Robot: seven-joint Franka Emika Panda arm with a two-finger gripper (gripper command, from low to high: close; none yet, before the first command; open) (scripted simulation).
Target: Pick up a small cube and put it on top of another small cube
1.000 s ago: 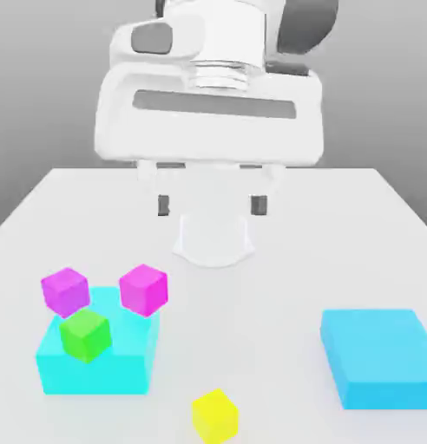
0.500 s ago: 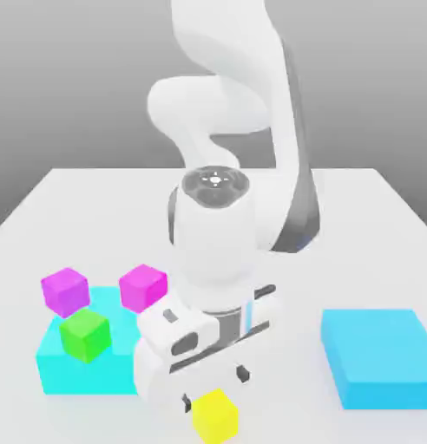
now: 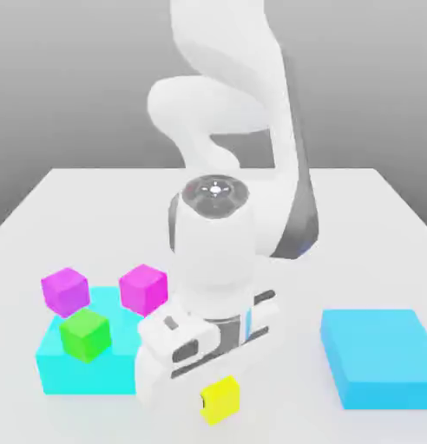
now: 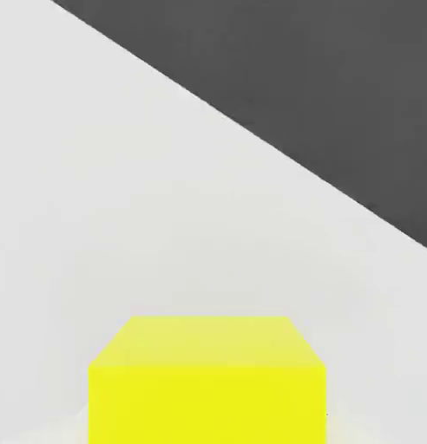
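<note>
A small yellow cube point(image 3: 221, 401) sits near the table's front edge, right under the white hand. My gripper point(image 3: 219, 394) has come down over this cube and is shut on it. In the hand view the yellow cube point(image 4: 206, 380) appears close up against the white table. A small green cube point(image 3: 84, 334) rests on a cyan block point(image 3: 91, 362) at the exterior view's left. Two magenta cubes point(image 3: 64, 290) point(image 3: 144, 289) stand at that block's far edge; whether they rest on it I cannot tell.
A second, flat cyan block point(image 3: 379, 357) lies at the exterior view's right. The white table point(image 3: 356, 234) stretches behind the arm. In the hand view the table's edge point(image 4: 252, 130) runs against a dark background.
The hand came down from high above the table onto the yellow cube. Its fingers have since shut on the cube, which now appears slightly higher and turned.
</note>
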